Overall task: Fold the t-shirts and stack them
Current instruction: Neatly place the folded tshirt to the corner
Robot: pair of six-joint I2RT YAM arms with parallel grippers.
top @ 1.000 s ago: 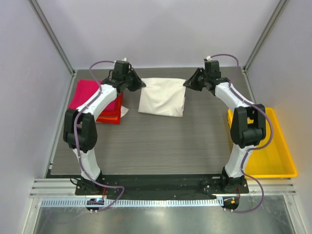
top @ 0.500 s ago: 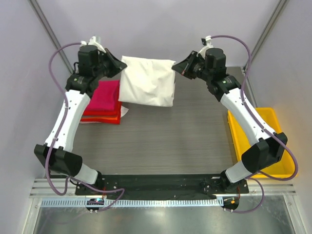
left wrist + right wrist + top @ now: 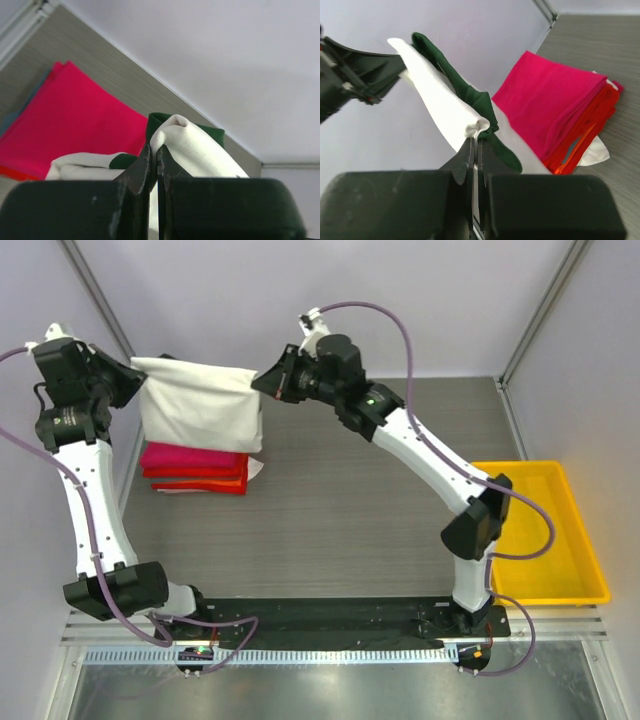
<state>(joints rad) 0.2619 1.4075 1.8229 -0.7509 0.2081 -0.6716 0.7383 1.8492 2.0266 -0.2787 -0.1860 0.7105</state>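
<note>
One cream shirt pinched by left hand, right hand, one stack

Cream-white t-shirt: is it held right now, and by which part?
The cream-white t-shirt is held by both arms: left gripper pinches its upper left corner, right gripper its upper right corner.

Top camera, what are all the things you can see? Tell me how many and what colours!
cream-white t-shirt: one, cream with dark green parts, held up over the stack
pink t-shirt: one, magenta-pink, folded, top of the stack, table's far left
red t-shirts: count unclear, red and orange layers, under the pink one
tray: one, yellow, table's right edge
table: one, grey
left gripper: one, black, pinching the cream shirt's left corner
right gripper: one, black, pinching its right corner
</note>
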